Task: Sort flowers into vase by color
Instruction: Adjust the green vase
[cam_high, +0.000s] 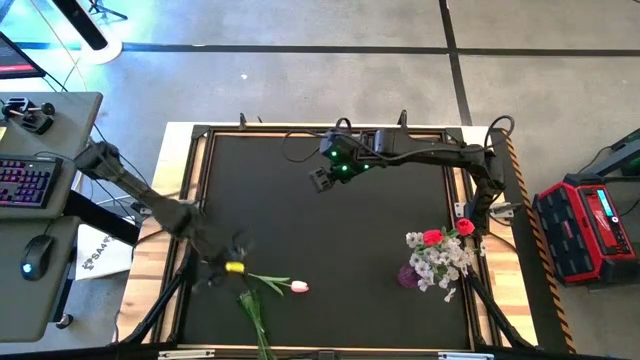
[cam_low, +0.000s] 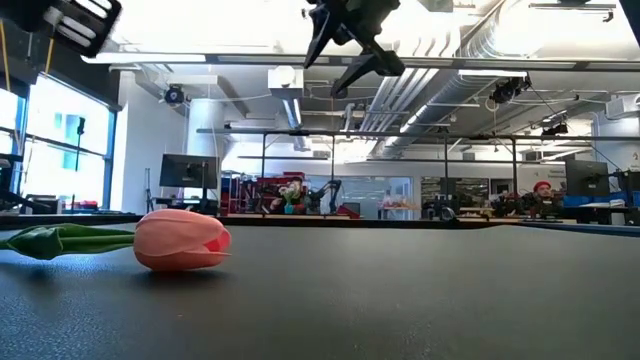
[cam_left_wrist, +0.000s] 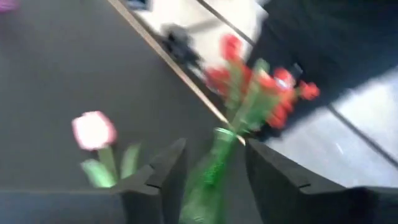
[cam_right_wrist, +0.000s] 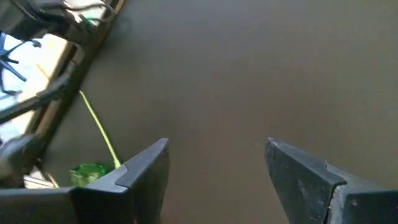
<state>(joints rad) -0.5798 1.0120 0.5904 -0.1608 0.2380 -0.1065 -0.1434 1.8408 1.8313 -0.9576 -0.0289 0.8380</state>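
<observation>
My left gripper (cam_high: 233, 262) (cam_left_wrist: 215, 149) is open near the table's near-left part, its fingers on either side of the green stem (cam_left_wrist: 211, 171) of a red blossom sprig (cam_left_wrist: 261, 87). The sprig's stem (cam_high: 256, 318) runs toward the near edge. A pale pink tulip (cam_high: 298, 287) (cam_low: 180, 240) (cam_left_wrist: 93, 130) lies on its side on the mat beside it. My right gripper (cam_high: 323, 178) (cam_right_wrist: 217, 152) (cam_low: 348, 50) hangs open and empty, high over the far middle. A bunch at the right holds a purple flower head, red rosebuds (cam_high: 448, 233) and white blossoms (cam_high: 442, 260). My left gripper has the red sprig's stem (cam_left_wrist: 208, 180) between its fingers, which lie along it. The stem shows narrower than the gap, and I cannot tell whether either finger touches it.
The dark mat (cam_high: 300, 220) has a raised wooden frame (cam_high: 190, 200). A desk with a keyboard (cam_high: 28, 182) and mouse stands left of the table, and a red case (cam_high: 590, 225) stands on the right. The mat's middle is bare.
</observation>
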